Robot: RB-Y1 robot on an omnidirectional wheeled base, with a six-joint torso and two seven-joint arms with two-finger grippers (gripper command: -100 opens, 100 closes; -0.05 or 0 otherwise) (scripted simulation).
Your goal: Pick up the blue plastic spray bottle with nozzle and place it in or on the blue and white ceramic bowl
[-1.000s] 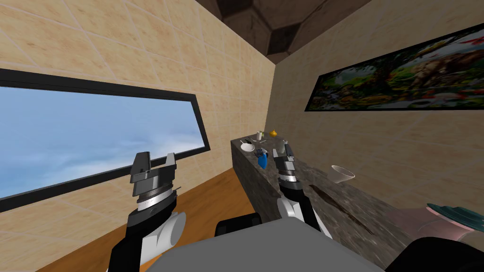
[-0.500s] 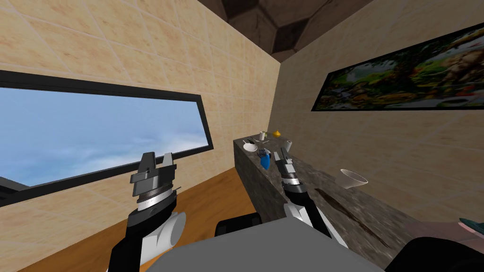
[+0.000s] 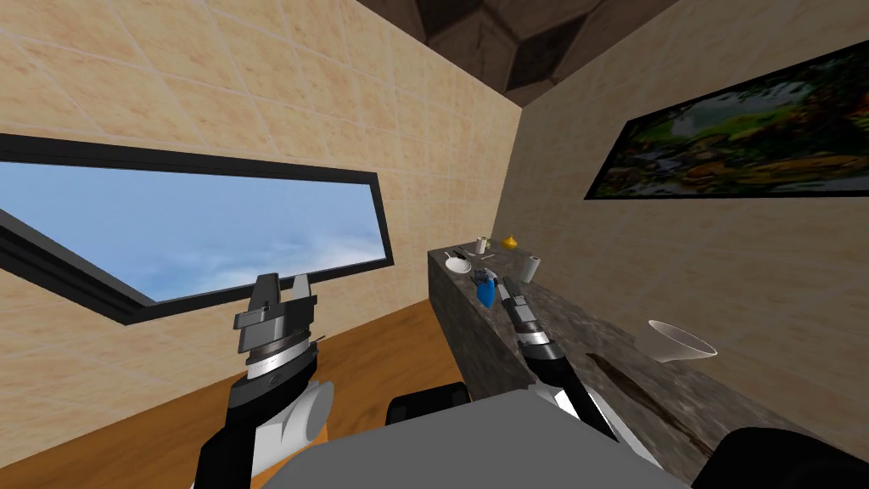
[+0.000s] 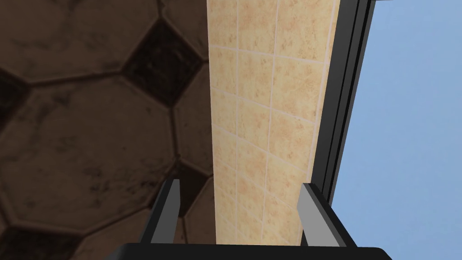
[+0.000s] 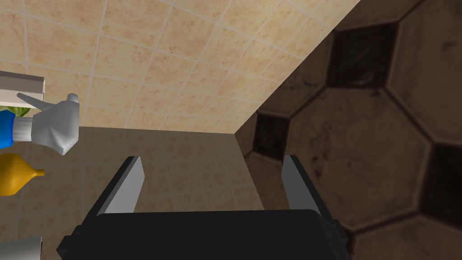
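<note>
The long dark stone counter point(image 3: 594, 340) runs along the wall on my right, and everything for this job sits on it. The job has hardly begun. The blue spray bottle point(image 3: 485, 293) stands on the counter near its front edge, and nothing holds it. My right gripper point(image 3: 503, 283) reaches out over the counter, just beside the bottle. In the right wrist view its fingers point(image 5: 131, 180) are spread wide with nothing between them, and the bottle is off to one side of them. So I think the grab, the lift, the carry and the drop are all left to do. My left gripper point(image 3: 284, 284) is held up on my left side, away from the counter. It is wide open too, and empty.

Now the things that can hold stuff. The wide white bowl point(image 3: 681, 341) sits nearer to me, well apart from the bottle, and it looks empty. A small white bowl point(image 3: 458, 266) sits just past the bottle, too tiny for me to see inside. Neither one shows any blue, so I cannot tell which bowl the job means. A little cup point(image 3: 482, 244) stands at the far end.
</note>
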